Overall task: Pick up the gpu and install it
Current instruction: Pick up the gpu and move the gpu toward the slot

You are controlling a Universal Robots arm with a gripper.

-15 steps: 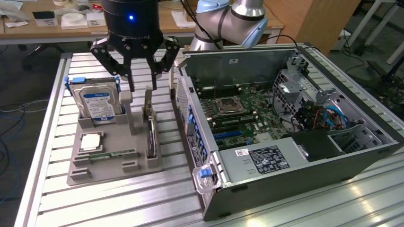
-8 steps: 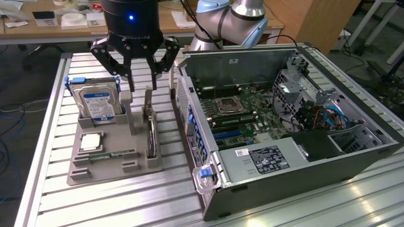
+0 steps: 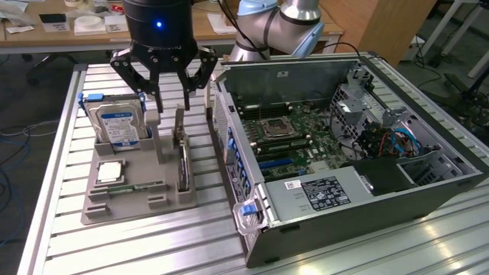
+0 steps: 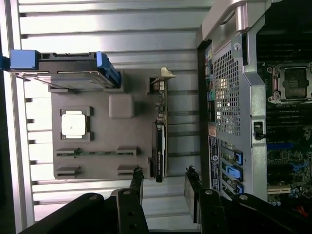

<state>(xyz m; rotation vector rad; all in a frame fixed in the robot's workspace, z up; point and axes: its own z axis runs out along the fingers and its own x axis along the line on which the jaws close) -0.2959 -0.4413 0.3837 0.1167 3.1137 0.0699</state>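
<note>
The graphics card (image 3: 182, 157) (image 4: 160, 141) stands on its long edge in a slot of the gray tray (image 3: 157, 154) (image 4: 102, 136), along the side of the tray that faces the computer case (image 3: 344, 223) (image 4: 229, 87). In the wrist view it shows edge-on, with its silver bracket at one end and its black cooler toward the other. The gripper (image 3: 173, 106) (image 4: 165, 185) hangs above the tray, over the card. Its fingers (image 3: 159, 94) (image 4: 137, 183) are part open, with nothing between them, and they do not touch the card. On the tray beyond the card, a silver hard drive (image 3: 118, 123) (image 4: 68, 75) with a blue-white label and blue side rails stands upright at the end nearest the arm (image 3: 283, 23). A square processor chip (image 3: 111, 171) (image 4: 74, 124) lies flat in a pocket near the tray's middle. A narrow green memory stick (image 3: 130, 187) (image 4: 95, 152) sits in a groove just past the chip, toward the end of the tray away from the hard drive. The computer case lies on its side just beside the tray with its side panel off. Its green motherboard, empty processor socket and blue slots are open to view. Tray and case both rest on a ribbed metal tabletop (image 3: 114, 246) (image 4: 107, 34).
</note>
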